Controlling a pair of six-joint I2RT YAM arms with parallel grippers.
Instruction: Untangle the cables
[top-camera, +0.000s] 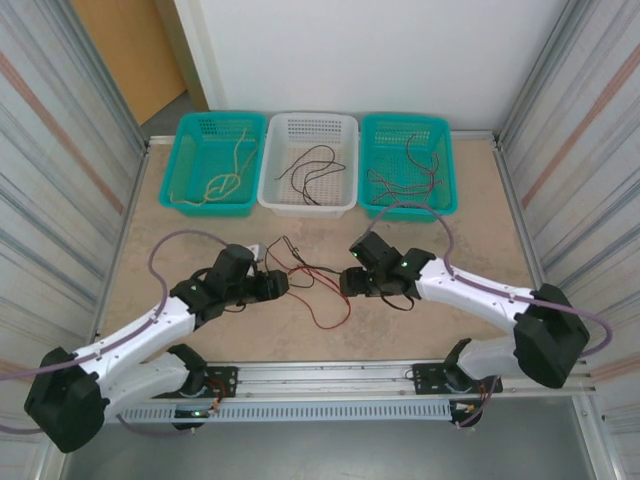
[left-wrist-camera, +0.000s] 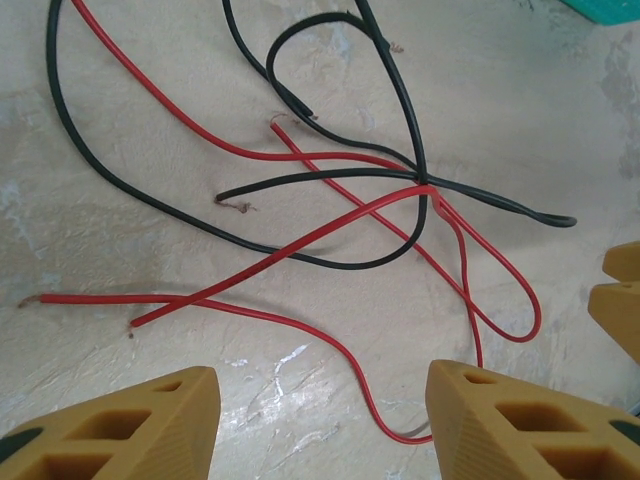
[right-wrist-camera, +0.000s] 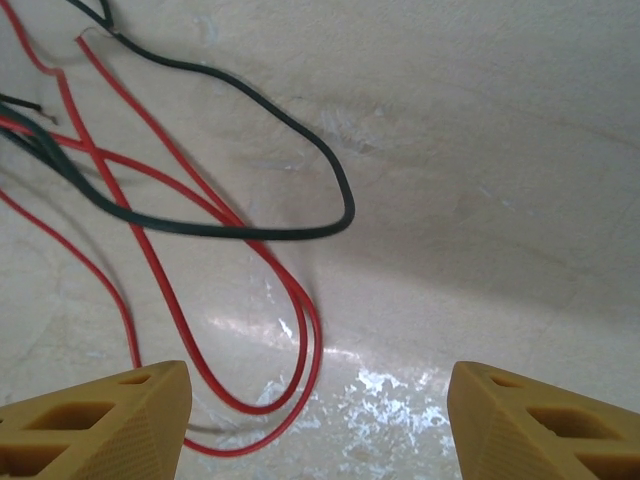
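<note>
Sorting out the red-and-black tangle (top-camera: 305, 280) on the table (top-camera: 480, 225), nothing gripped yet.
The red wires (left-wrist-camera: 110, 298) and black wires (left-wrist-camera: 500, 202) are lying mid-table between my two arms, all crossing at one knot (left-wrist-camera: 425, 182). I am hovering the left gripper (left-wrist-camera: 320, 390) and right gripper (right-wrist-camera: 320, 385) low over them, both standing part open and empty. Next, I judge, I am needing one pinch beside the knot and another on a free end, easing them apart.

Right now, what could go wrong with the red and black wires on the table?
1. The red cables and black cables cross in one tight spot; pulling either way might tighten it.
2. A red loop lies near the open right gripper, so it might grab two strands together.
</note>
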